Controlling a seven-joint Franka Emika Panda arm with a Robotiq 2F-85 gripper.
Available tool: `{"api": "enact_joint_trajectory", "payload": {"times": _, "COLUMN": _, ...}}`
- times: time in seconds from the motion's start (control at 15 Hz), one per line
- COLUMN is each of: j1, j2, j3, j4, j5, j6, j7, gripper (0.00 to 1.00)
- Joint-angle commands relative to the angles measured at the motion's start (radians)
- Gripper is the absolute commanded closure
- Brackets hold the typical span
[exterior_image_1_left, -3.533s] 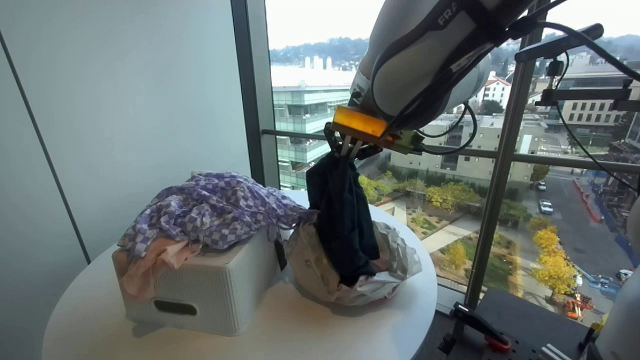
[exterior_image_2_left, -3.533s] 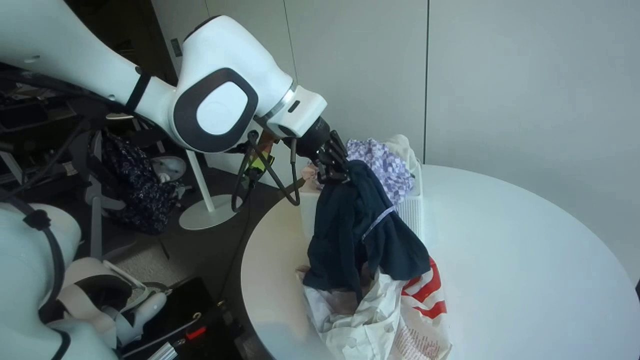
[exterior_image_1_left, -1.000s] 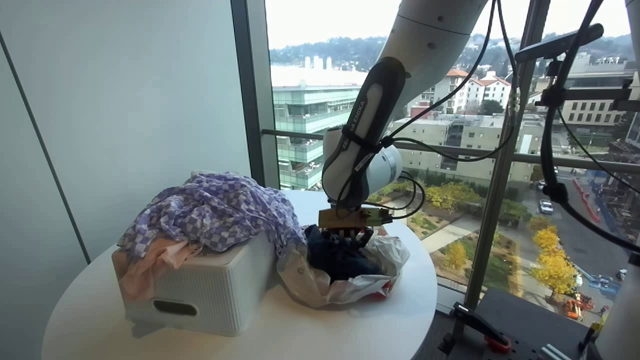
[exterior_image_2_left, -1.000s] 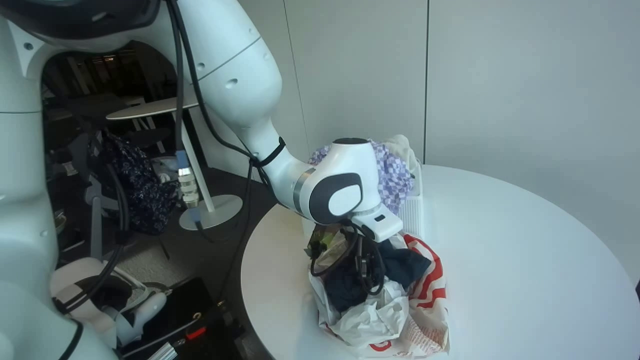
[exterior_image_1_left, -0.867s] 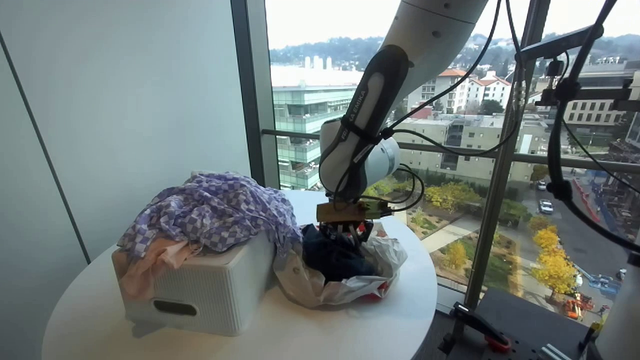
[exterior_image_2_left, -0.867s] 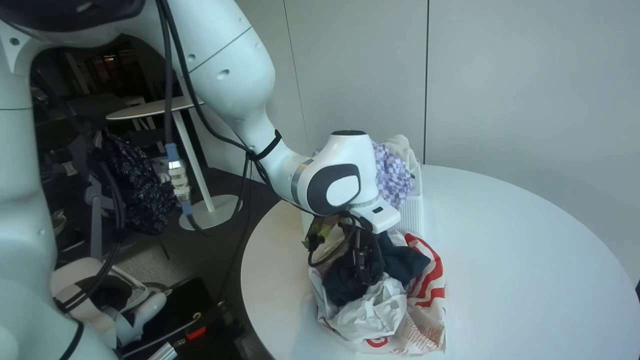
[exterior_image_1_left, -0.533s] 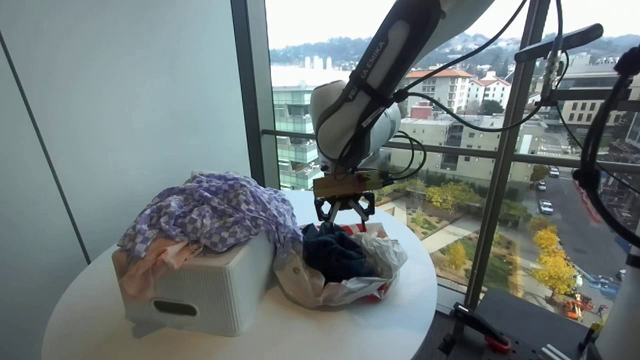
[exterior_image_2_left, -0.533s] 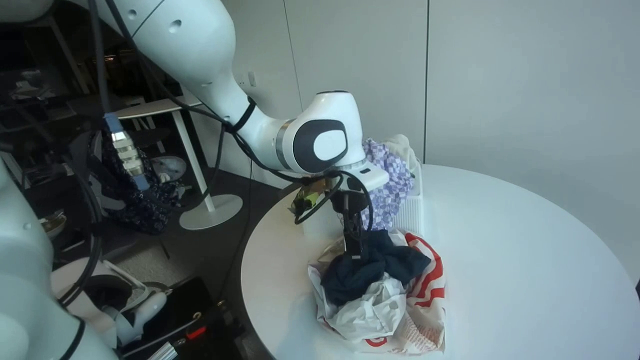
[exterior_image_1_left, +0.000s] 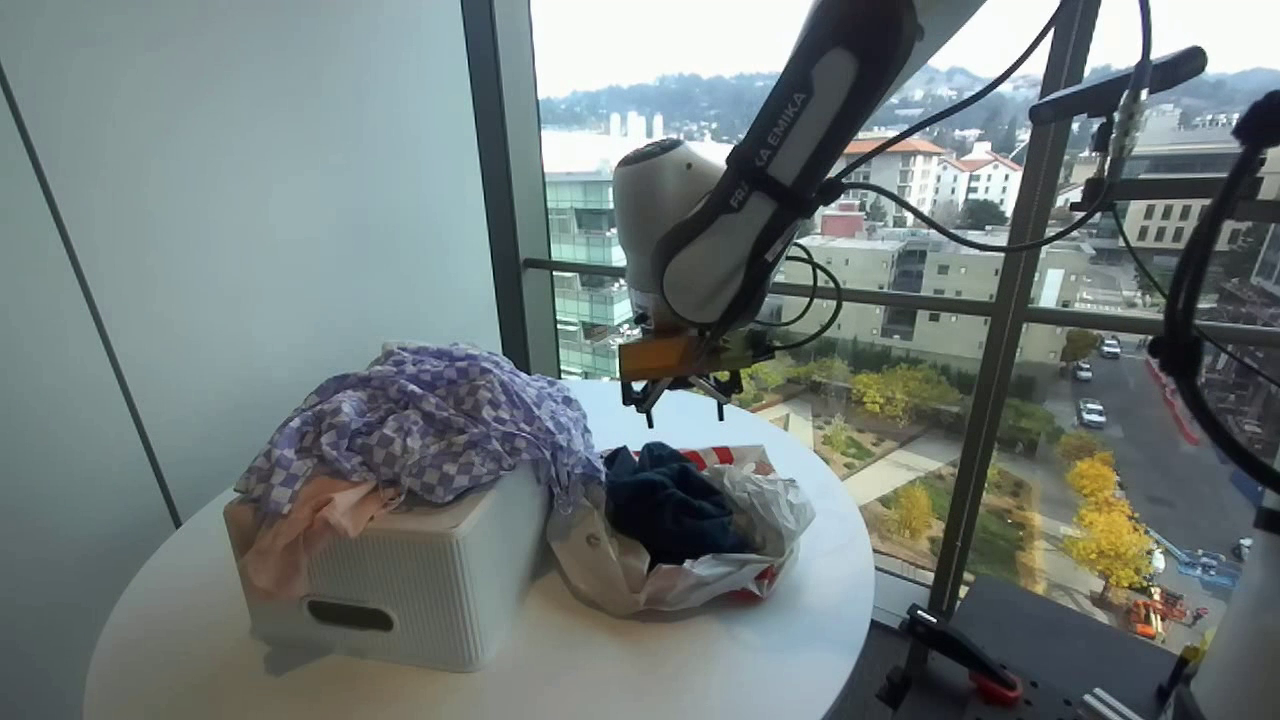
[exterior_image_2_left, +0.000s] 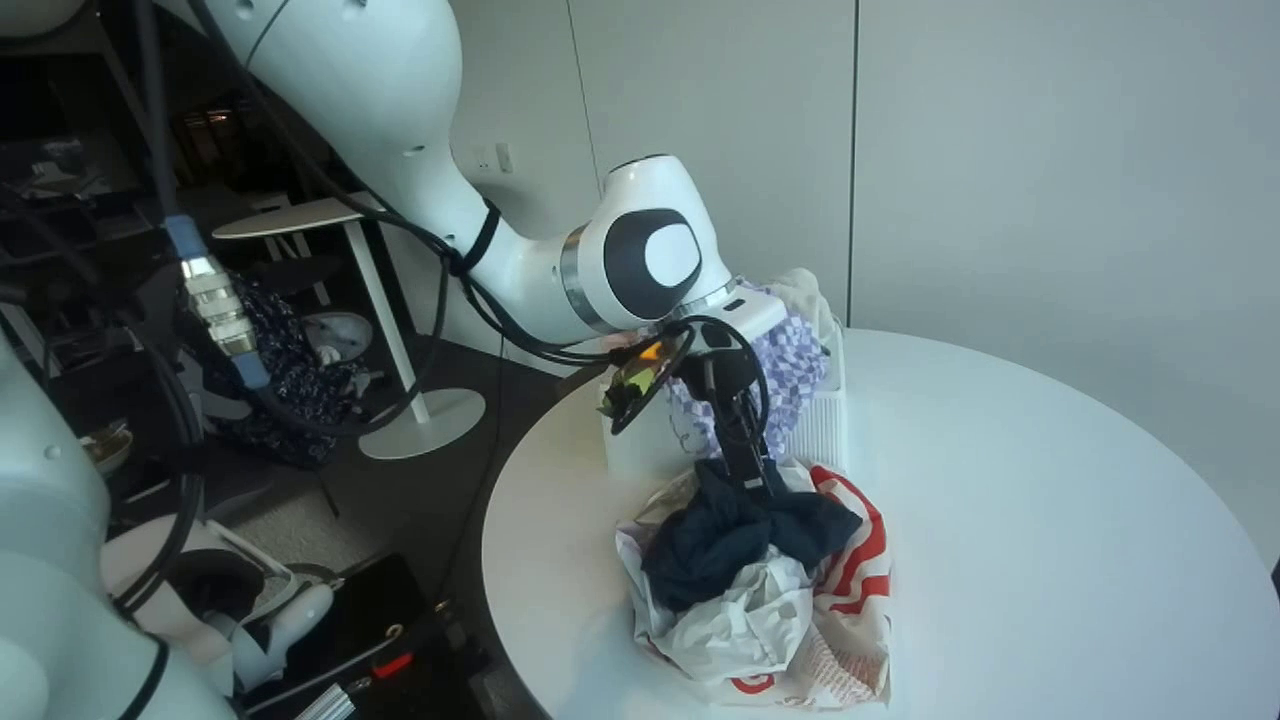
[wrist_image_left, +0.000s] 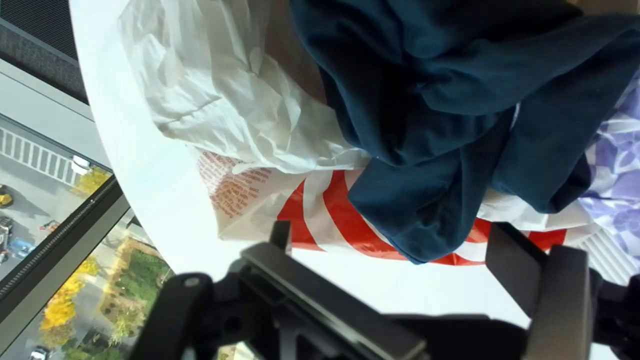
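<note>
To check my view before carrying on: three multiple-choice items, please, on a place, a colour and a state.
1. Where is the dark blue cloth?
A) On the floor
B) Mostly in the bag
C) On the ribbed box

2. Colour of the bag's stripes?
A) Red
B) Green
C) Black

3. How is the tool?
A) Shut on cloth
B) Shut, empty
C) Open, empty

1B: bunched there, partly over its edge.
2A: red in the wrist view.
3C: fingers stand apart, nothing pinched.
</note>
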Motion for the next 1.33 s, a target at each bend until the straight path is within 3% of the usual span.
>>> {"api": "enact_joint_trajectory", "payload": {"times": 0.0, "j1": -0.009, "j2": 0.100, "j3": -0.027, "j4": 0.095, "j5": -0.104, "j6": 0.067, "j7": 0.132, "gripper": 0.00}}
{"api": "enact_joint_trajectory", "payload": {"times": 0.73, "j1": 0.021, "j2": 0.325, "j3": -0.088, "j4": 0.269, "j5": 0.001, "j6": 0.179, "j7": 0.153, "gripper": 0.00}}
{"api": "enact_joint_trajectory", "payload": {"times": 1.27, "j1": 0.040, "j2": 0.414, "j3": -0.070, "j4": 0.311, "j5": 0.186, "j6": 0.185, "j7": 0.079, "gripper": 0.00}}
